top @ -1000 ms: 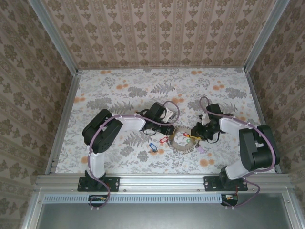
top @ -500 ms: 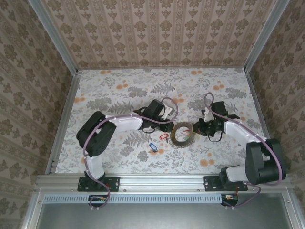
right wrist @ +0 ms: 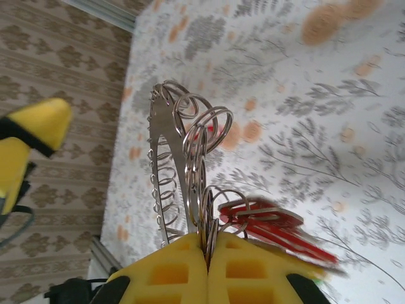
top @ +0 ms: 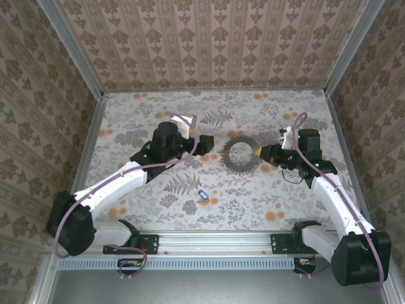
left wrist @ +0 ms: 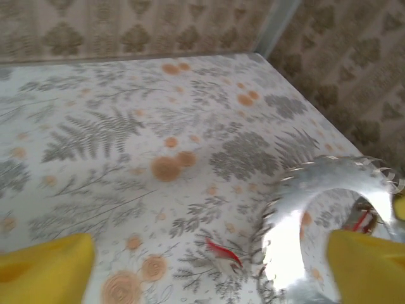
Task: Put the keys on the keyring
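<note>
**A:** Keyring [top: 240, 152], the large saw-toothed ring of grey metal keys: where is it now?

**B:** Further up the flowered tabletop [top: 145, 114] than a second ago, right of centre. The right gripper [top: 264, 154] has it by its right-hand edge, jaws clenched on the wire loops. Its wrist view shows the ring standing on edge above the yellow pads [right wrist: 171, 272], and it looks lifted clear of the surface.

**A:** And the left gripper [top: 205, 142]?

**B:** It has let go. A second ago it was up against the ring's left side. Now its jaws are spread wide with nothing between them, and it sits just left of the ring, apart from it.

**A:** What about the small red-tagged key [right wrist: 272, 221] it was busy with?

**B:** It has travelled with the ring. The red tag lies close by the right gripper's pads, and the left wrist view shows a red tag dangling under the ring. I'd judge that key threaded, though the loop it hangs from is too blurred to confirm.

**A:** So what's left?

**B:** The small blue-tagged key [top: 202, 194] lies on the tabletop where it was, well apart from the ring and nearer the arm bases. With the left jaws free, the ring's left side looks like the next thing to grip.
</note>
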{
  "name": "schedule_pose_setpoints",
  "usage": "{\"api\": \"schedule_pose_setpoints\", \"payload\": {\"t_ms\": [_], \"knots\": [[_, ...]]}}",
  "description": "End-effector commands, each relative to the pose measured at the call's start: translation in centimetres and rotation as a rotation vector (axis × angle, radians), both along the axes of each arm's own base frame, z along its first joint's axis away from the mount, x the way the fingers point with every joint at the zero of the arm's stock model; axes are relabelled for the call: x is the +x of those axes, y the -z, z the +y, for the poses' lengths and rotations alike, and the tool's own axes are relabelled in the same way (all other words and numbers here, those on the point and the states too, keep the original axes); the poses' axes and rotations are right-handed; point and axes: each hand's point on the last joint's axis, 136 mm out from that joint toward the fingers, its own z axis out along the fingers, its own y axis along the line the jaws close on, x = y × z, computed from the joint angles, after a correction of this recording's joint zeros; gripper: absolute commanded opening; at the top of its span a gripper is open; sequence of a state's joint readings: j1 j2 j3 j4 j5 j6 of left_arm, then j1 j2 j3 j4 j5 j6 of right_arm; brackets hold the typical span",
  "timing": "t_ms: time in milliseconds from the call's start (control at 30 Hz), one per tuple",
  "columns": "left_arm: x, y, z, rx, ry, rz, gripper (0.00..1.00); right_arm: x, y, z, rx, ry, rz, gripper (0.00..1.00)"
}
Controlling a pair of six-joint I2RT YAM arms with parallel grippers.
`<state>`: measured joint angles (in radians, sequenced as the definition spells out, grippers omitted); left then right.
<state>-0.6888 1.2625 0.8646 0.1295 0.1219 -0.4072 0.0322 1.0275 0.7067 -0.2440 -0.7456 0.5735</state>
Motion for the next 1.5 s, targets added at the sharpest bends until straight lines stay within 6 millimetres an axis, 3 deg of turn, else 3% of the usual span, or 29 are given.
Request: {"api": "schedule_pose_setpoints", "payload": {"t_ms": [0, 100, 300, 600, 867, 1100, 1333, 1467], "knots": [[0.7, -0.7, 2.4, -0.142, -0.101, 0.050, 1.00, 0.4, -5.3, 1.4, 0.115, -0.076, -0.123, 0.00], [0.7, -0.4, 3.1, -0.238, -0.095, 0.149, 1.00, 0.6, -6.2, 1.7, 0.133, -0.101, -0.134, 0.00], [-1.1, -0.8, -0.5, -0.371, 0.146, 0.334, 0.94, 1.4, -6.9, 2.1, 0.180, -0.107, -0.126, 0.00], [-1.5, -1.7, -4.4, -0.450, 0.301, 0.402, 0.78, 2.1, -7.0, 2.4, 0.223, -0.119, -0.111, 0.00], [-1.1, -1.5, -6.0, -0.445, 0.335, 0.413, 0.76, 2.0, -6.7, 3.2, 0.238, -0.168, -0.090, 0.00], [-1.1, -1.9, -7.2, -0.443, 0.402, 0.426, 0.58, 1.9, -6.6, 3.8, 0.240, -0.210, -0.080, 0.00], [-1.3, -2.4, -7.2, -0.447, 0.418, 0.421, 0.32, 1.8, -6.7, 4.0, 0.230, -0.238, -0.085, 0.00], [-1.6, -3.0, -7.1, -0.448, 0.429, 0.408, 0.25, 1.7, -6.5, 3.9, 0.196, -0.240, -0.089, 0.02]]}}
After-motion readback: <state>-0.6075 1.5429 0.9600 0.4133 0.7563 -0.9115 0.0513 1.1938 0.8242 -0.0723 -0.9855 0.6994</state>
